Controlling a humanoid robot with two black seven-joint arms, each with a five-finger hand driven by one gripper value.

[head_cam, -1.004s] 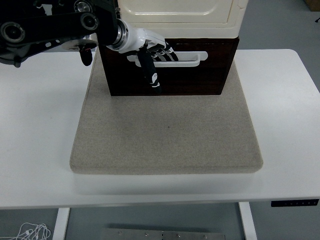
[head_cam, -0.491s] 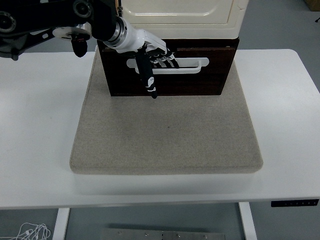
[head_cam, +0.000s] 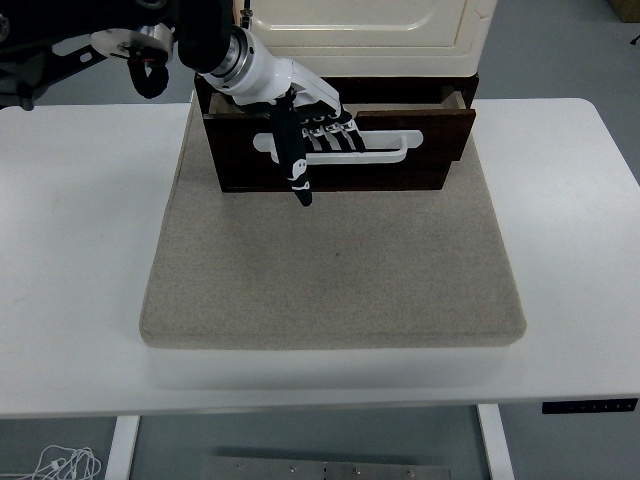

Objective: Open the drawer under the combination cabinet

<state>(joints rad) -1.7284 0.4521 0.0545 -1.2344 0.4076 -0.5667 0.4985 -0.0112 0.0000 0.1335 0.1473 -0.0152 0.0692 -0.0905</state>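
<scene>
The combination cabinet has a cream upper door [head_cam: 360,25] and a dark brown drawer [head_cam: 430,135] under it, standing at the back of a beige mat [head_cam: 335,270]. The drawer front stands a little out from the cabinet, with a gap showing at its right end. My left hand [head_cam: 315,135] has its fingers hooked through the left part of the white handle [head_cam: 385,146], thumb pointing down in front of the drawer. The right arm is out of view.
The beige mat lies on the white table [head_cam: 560,220] and takes up its middle. The table's near edge runs along the bottom, with a black control panel [head_cam: 588,405] at the lower right.
The drawer has slid out towards me, pulled by my left hand on the handle. The hand and handle have moved nearer and slightly lower in the picture.
</scene>
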